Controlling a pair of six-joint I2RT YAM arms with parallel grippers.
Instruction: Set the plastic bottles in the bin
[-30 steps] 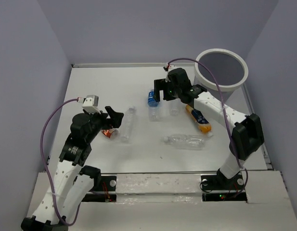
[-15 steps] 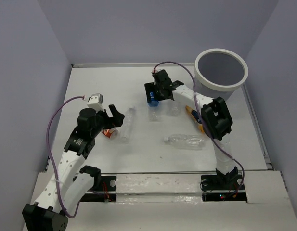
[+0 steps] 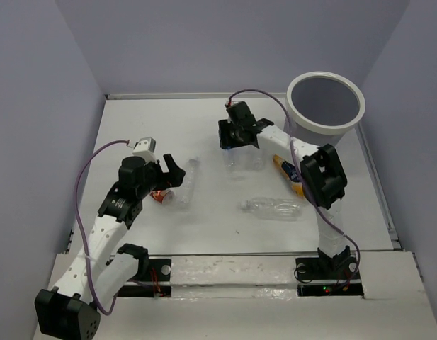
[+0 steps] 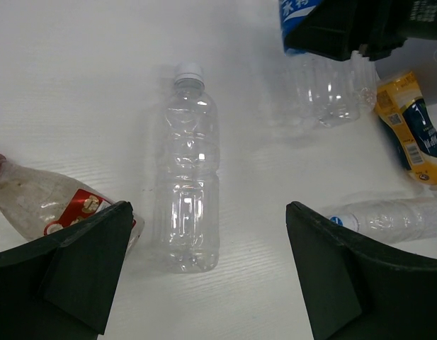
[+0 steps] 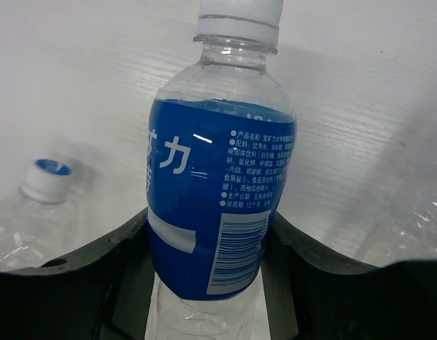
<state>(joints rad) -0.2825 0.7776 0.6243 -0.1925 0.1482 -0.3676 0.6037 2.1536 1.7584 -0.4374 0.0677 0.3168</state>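
- Top view: the right jaws are hovering left of the bin (image 3: 324, 129); the orange bottle (image 3: 290, 173) is lying near it.
- Left wrist: the left jaws are gaping wide above a clear bottle (image 4: 187, 191), well left of the bin.
- Right wrist: the right jaws are clasping the blue-label bottle (image 5: 218, 198), outside the bin.

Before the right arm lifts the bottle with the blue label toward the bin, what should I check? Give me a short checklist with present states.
1. Fingers of the right hand touch both sides of the blue-label bottle: ok.
2. Grip firm enough for lifting: cannot tell.
3. Neighbouring blue-capped bottle free of the fingers: cannot tell.
4. The bin upright, mouth uncovered: ok.
5. The left hand open over a clear bottle, away from the bin: ok.
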